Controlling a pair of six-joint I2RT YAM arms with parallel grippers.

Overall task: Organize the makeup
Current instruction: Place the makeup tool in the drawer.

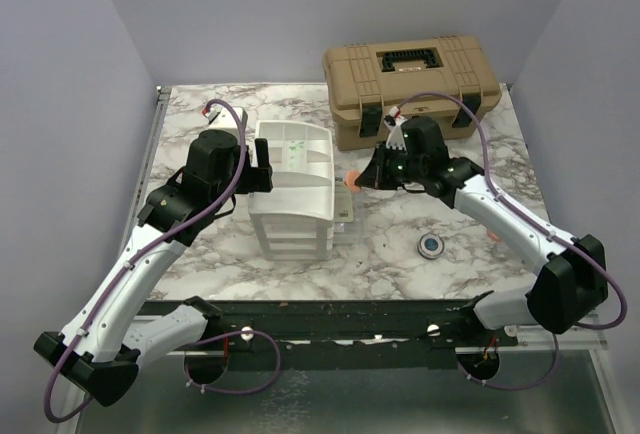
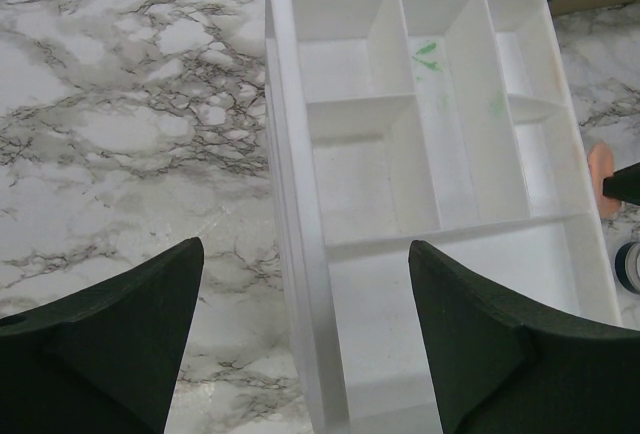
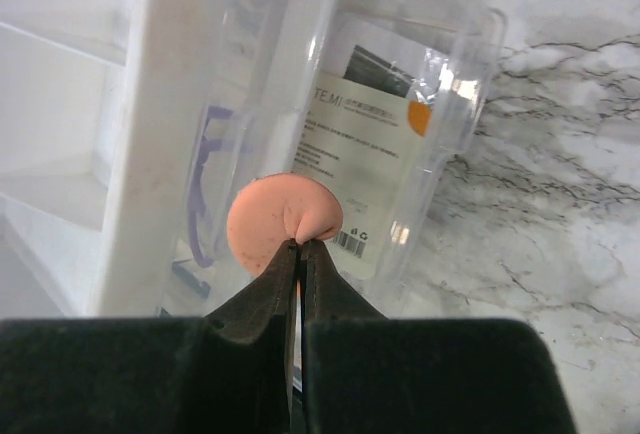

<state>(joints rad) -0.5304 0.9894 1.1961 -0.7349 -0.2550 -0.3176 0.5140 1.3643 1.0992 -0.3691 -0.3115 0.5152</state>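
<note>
My right gripper [image 3: 300, 250] is pinched tight on the pink disc [image 3: 285, 218], catching only its near edge, so most of the disc stands clear beyond the fingertips. From overhead the disc [image 1: 351, 180] hangs just off the right side of the white drawer unit [image 1: 295, 189], level with its top tray, and a clear open drawer [image 3: 400, 124] with a printed label inside sticks out from that side, below and in front of it.

My left gripper [image 2: 305, 254] is spread wide and holds nothing. It sits above the tray's left wall [image 2: 280, 104], one finger over bare marble and the other over the tray (the compartments I can see hold no makeup, only green smudges).

The round blue-centred compact [image 1: 431, 245] lies flat on the table [image 1: 200, 124], well apart from the unit, on the near right. The tan toolbox [image 1: 410, 79] closes off the back, just behind my right wrist. Open marble runs right of the unit and toward the near edge.
</note>
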